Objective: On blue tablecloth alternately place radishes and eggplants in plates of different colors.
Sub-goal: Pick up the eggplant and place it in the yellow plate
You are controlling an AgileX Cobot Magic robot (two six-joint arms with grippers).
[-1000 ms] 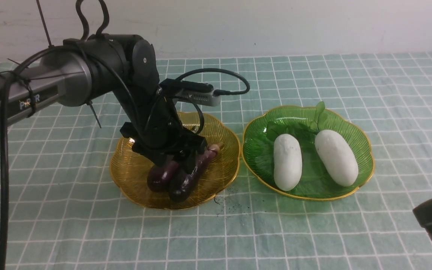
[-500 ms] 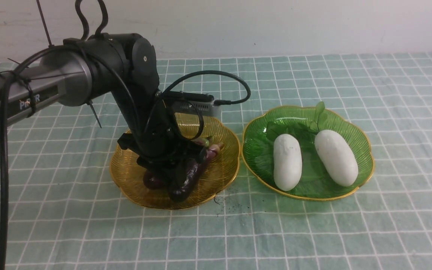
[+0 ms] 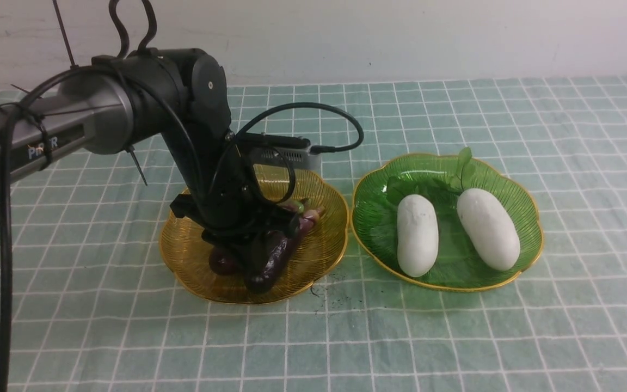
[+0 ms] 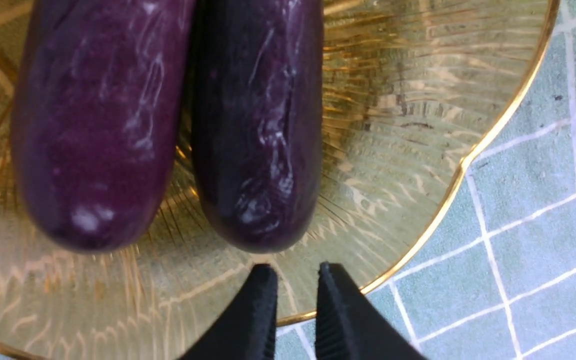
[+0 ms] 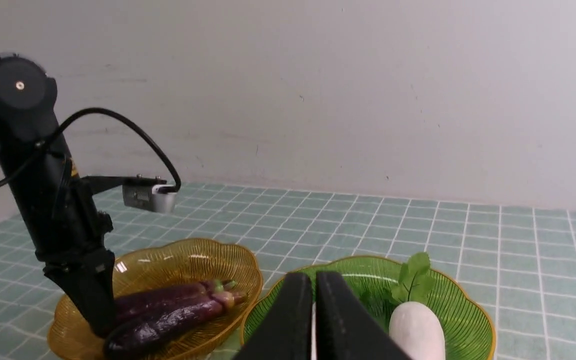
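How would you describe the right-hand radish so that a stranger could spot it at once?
On the blue tablecloth, find the green plate, right of the amber plate. Two white radishes lie in it; yours is the right-hand radish, slanted and nearest the plate's right rim, while the left-hand radish lies nearly straight.

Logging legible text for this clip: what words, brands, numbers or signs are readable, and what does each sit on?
"PI…ER": pale lettering on the grey link of the left arm, seen in the front view. A black cable tie covers the middle, so it probably reads "PIPER".
No other text, number or sign can be read in any view.
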